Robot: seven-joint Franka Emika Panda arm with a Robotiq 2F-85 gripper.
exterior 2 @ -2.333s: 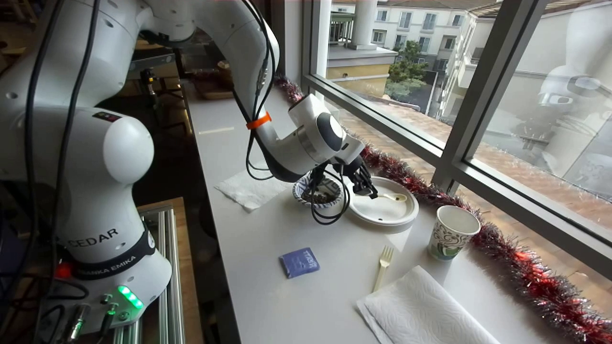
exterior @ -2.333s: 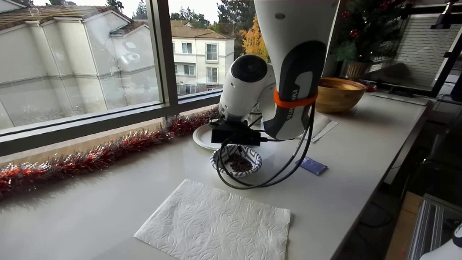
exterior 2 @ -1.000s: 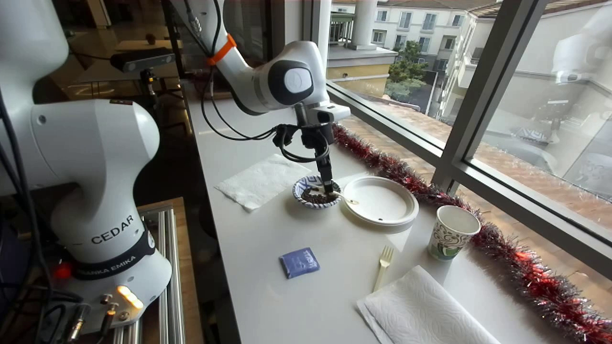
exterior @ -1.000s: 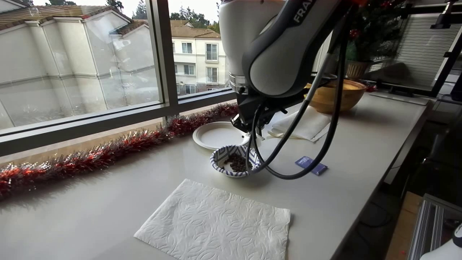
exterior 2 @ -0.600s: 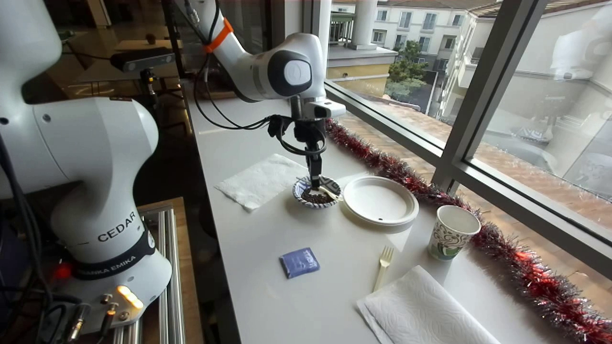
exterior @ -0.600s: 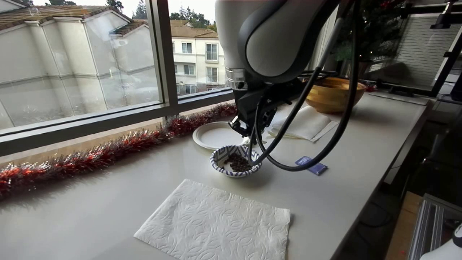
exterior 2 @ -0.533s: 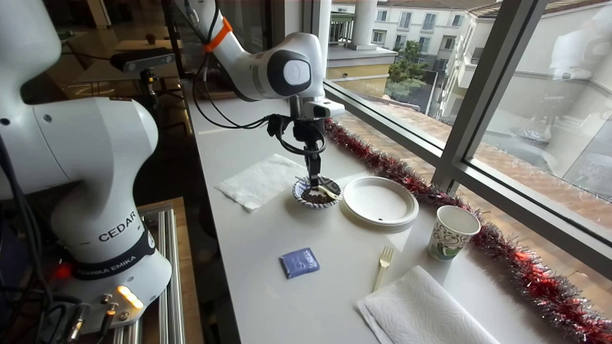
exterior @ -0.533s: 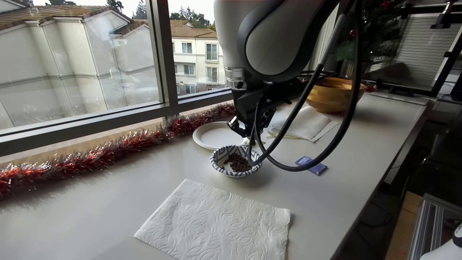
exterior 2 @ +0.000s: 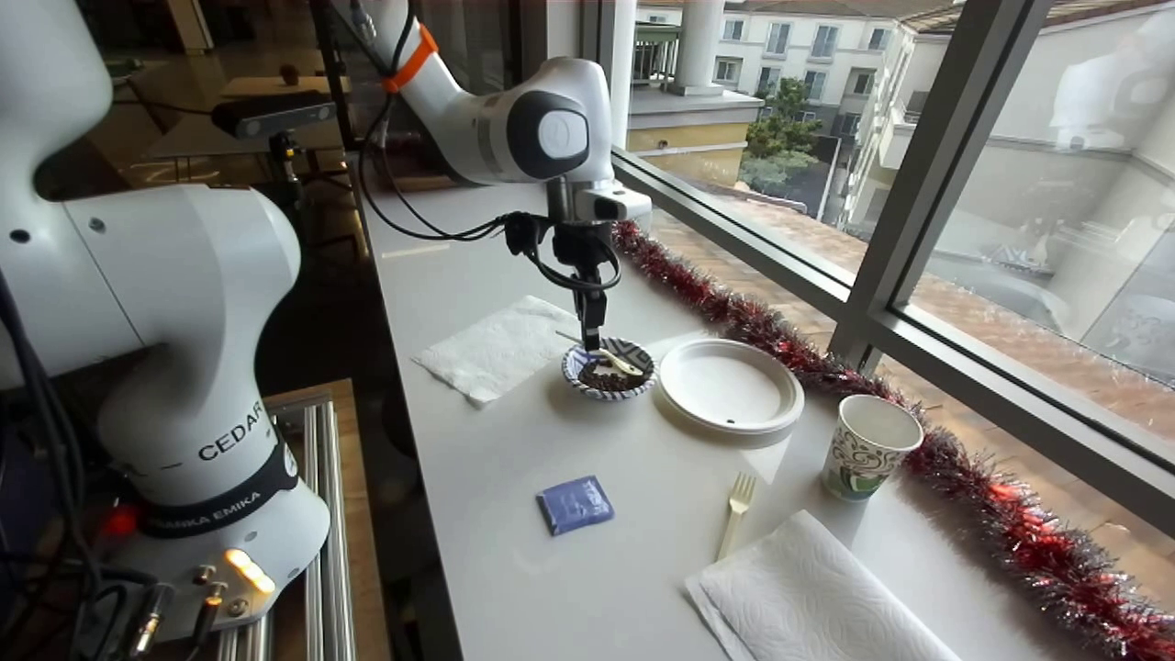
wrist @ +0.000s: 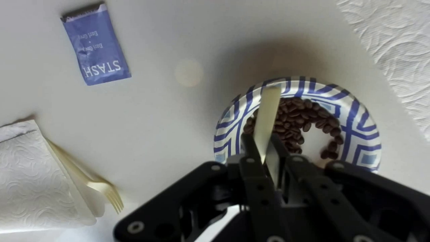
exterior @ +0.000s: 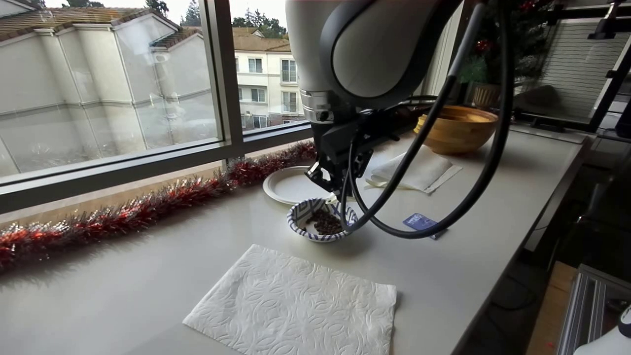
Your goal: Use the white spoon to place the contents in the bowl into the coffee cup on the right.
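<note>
Wrist view shows the black gripper (wrist: 263,145) clamped on a pale cream plastic spoon (wrist: 266,119) over dark brown coffee beans (wrist: 295,114) in a round blue-and-white patterned bowl (wrist: 356,129), while in an exterior view a swirl-printed white-and-green paper cup (exterior 2: 867,454) stands upright near the window-side edge of the white desk (exterior 2: 606,588).

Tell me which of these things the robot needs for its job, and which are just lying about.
For the job:
white spoon
coffee beans
blue-patterned paper bowl
paper coffee cup

Just lying about:
Stash Earl Grey tea packet
plastic fork
white plate
flat paper towel
folded paper towel
wooden bowl
tinsel garland
</note>
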